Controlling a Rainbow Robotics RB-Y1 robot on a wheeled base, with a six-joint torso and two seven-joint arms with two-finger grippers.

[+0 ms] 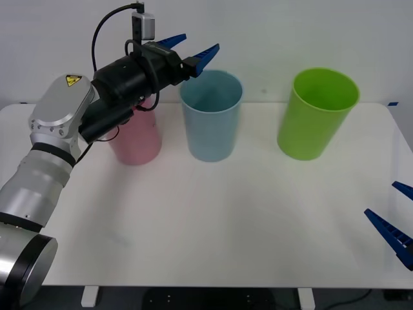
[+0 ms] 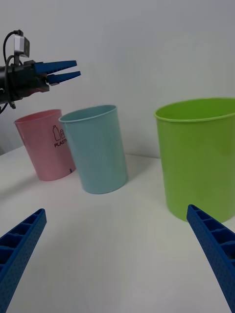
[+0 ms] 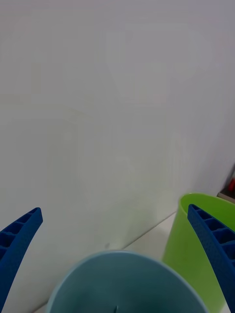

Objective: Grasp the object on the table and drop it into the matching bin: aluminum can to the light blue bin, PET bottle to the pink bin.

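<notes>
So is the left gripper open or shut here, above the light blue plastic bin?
Open. The left gripper hangs over the light blue plastic bin's rim, its blue ribbed fingers spread apart with nothing between them.

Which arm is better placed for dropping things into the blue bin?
Left: the left gripper, open, hangs over the tall light blue plastic bin; the right gripper sits low at the white table edge.

On the table (image 1: 213,219), the light blue bin (image 1: 211,116) stands right of the pink bin (image 1: 137,139).
</notes>
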